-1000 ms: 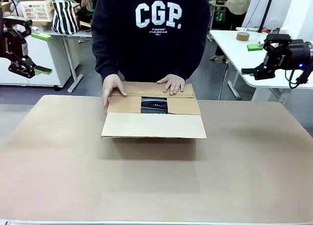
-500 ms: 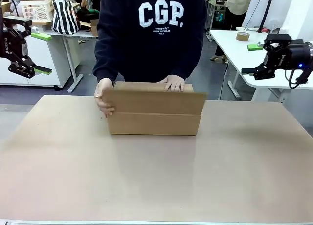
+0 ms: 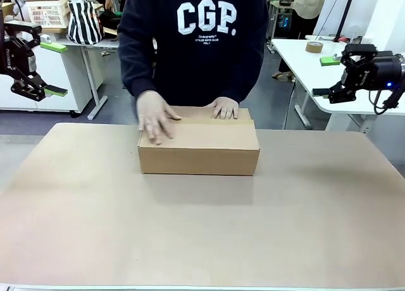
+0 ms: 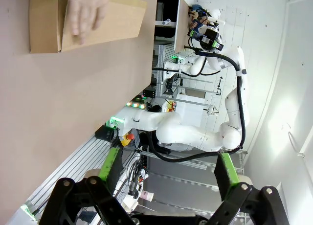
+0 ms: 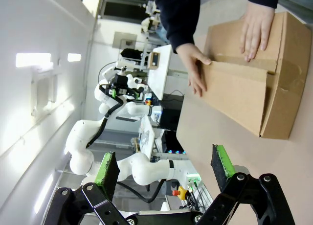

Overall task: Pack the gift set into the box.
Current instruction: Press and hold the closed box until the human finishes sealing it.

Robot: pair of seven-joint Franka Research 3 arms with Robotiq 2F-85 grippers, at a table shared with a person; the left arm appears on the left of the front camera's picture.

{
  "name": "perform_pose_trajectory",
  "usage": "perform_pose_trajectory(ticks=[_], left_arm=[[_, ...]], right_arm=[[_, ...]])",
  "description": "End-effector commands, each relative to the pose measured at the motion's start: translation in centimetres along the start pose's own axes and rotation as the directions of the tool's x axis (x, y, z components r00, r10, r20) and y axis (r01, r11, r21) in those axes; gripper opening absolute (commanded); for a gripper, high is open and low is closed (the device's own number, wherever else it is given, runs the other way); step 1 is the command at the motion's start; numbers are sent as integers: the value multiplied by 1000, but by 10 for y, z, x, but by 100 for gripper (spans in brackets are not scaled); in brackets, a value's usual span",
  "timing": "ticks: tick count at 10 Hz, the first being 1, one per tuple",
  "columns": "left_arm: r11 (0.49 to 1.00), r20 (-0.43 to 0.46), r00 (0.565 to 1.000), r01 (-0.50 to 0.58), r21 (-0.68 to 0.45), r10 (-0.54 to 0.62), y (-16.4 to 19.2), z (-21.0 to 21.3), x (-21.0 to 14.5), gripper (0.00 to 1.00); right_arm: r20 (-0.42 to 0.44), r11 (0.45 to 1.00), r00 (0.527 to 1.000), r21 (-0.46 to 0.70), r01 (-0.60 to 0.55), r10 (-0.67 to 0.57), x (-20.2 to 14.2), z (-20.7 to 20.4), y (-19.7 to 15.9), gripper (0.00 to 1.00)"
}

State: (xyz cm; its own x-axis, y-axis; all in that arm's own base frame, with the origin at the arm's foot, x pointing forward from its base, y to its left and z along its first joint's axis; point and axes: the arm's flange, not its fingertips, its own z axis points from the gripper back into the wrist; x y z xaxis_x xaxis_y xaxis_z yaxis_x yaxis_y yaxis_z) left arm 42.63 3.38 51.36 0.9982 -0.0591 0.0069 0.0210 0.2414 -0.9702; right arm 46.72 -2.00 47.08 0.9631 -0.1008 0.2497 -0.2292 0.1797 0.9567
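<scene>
The box [image 3: 198, 147] sits shut in the far middle of the table, its flaps folded flat. A person behind it presses one hand [image 3: 154, 120] on the lid and rests the other hand [image 3: 223, 107] on its far edge. The gift set is hidden inside the box. My left gripper [image 3: 56, 68] hangs open, high off the table at the far left. My right gripper [image 3: 324, 76] hangs open, high at the far right. The left wrist view has the box [image 4: 88, 19] far beyond its open gripper [image 4: 168, 168]. In the right wrist view the box [image 5: 254, 93] also lies far beyond the open gripper [image 5: 165, 170].
The brown table [image 3: 202, 228] is bare in front of the box and to both sides. Behind at the left a white desk holds a basket [image 3: 47, 12] and a striped bag [image 3: 84, 22]. A white desk at the back right carries a tape roll [image 3: 313, 47].
The person lifted the near flap and folded it down over the opening. The gift set, seen through the gap before, is now covered. Neither arm has moved.
</scene>
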Motion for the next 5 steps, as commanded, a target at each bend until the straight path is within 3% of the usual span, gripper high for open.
perform_pose_trajectory(ticks=[1,5], left_arm=[[1000,-2,1000,17,-19,-17,-1,2,-1,100],[1000,-2,1000,17,-19,-17,-1,2,-1,100]], right_arm=[[-8,1000,1000,-16,-26,26,-4,1,-1,100],[-8,1000,1000,-16,-26,26,-4,1,-1,100]])
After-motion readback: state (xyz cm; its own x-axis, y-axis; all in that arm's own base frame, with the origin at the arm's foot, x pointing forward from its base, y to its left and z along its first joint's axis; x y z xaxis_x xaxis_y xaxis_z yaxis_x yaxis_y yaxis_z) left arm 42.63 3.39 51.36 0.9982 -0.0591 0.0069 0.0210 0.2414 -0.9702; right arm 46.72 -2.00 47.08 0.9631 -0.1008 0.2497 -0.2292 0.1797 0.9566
